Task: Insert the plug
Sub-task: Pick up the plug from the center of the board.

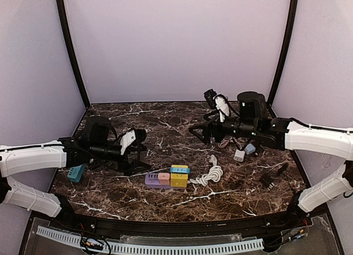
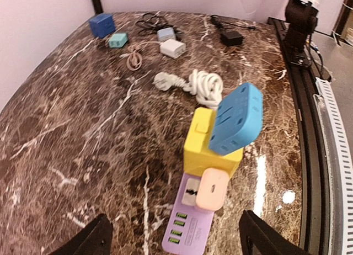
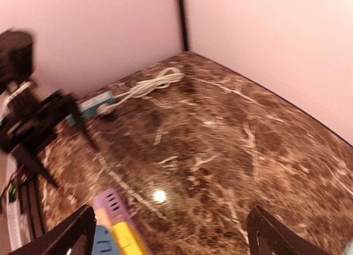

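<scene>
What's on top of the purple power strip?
A pink plug sits on it; a yellow adapter stands at its far end, topped by a tilted blue adapter. What lies under them is covered.

From my seat the tabletop [image 2: 83,128] reads as polished dark marble, or a print of it. It is smooth and glossy enough to throw back bright spots of the lamps. The purple power strip [image 2: 187,233] looks like smooth plastic with a soft sheen. The pink plug [image 2: 214,189], the yellow cube adapter [image 2: 201,147] and the blue adapter [image 2: 237,120] all look like moulded plastic, satin rather than shiny. The white cable [image 2: 204,81] seems to have a smooth, rubbery jacket. I see the walls [image 1: 176,40] as matt and even. The left arm's shell [image 1: 30,158] and the right arm's shell [image 1: 320,139] look like white, faintly glossy plastic.
</scene>
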